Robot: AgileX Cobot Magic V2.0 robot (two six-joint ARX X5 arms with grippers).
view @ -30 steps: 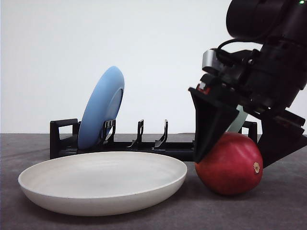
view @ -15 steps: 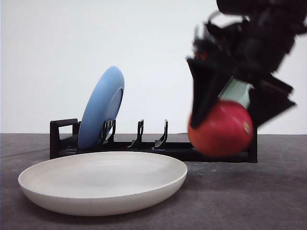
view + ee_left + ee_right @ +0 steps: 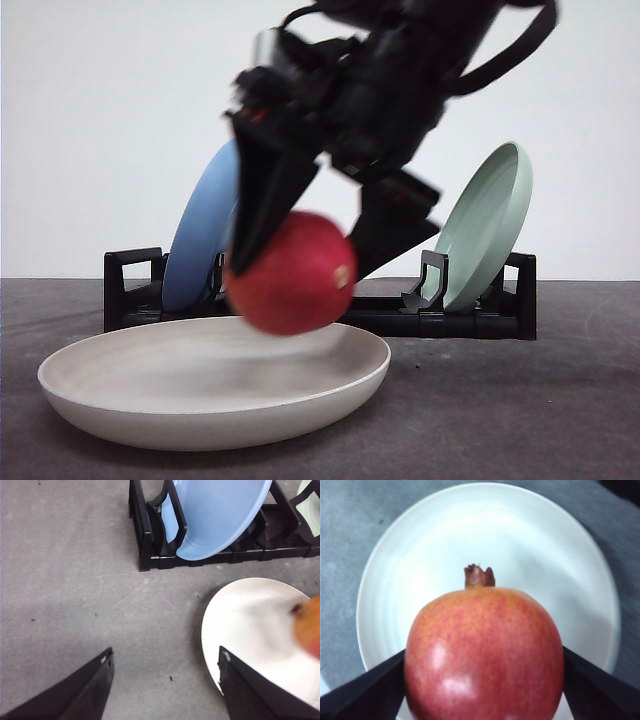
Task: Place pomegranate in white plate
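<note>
The glossy red pomegranate [image 3: 291, 272] hangs in the air just above the white plate [image 3: 120, 400], with my right gripper [image 3: 300, 250] shut on it from both sides. In the right wrist view the pomegranate [image 3: 483, 652] sits between the black fingers [image 3: 365, 692], its crown pointing away, with the white plate [image 3: 560, 555] directly beneath. My left gripper [image 3: 165, 680] is open over bare table beside the white plate [image 3: 240, 625], nothing between its fingers; a blurred edge of the pomegranate [image 3: 310, 630] shows over the plate.
A black dish rack [image 3: 130, 290] stands behind the plate, holding an upright blue plate [image 3: 200, 240] at its left end and a pale green plate [image 3: 490, 220] at its right end. Grey table surface [image 3: 520, 420] lies right of the white plate.
The right gripper lifted the pomegranate off the table at the right and carried it left, over the white plate. This uncovered the green plate in the rack.
</note>
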